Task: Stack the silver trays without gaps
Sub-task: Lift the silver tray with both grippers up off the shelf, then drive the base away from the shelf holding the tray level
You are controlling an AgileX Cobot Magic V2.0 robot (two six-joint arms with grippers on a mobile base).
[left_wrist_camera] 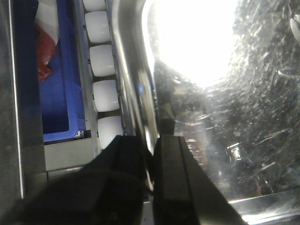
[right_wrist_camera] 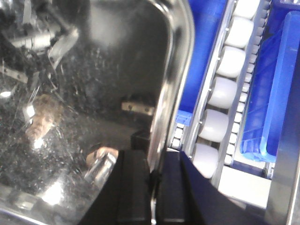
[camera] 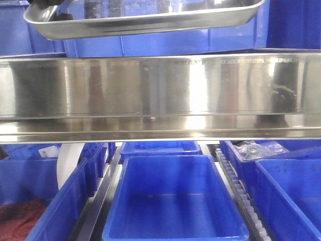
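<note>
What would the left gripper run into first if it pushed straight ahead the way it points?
The silver tray itself: the left gripper is clamped on its rim, which runs straight ahead of it. Depth past that is unclear.

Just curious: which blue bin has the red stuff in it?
The bottom-left blue bin; the red material shows only there, the middle bin looks empty.

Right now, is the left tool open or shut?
Shut: the left tool pinches the rim of the tray between both fingers.
</note>
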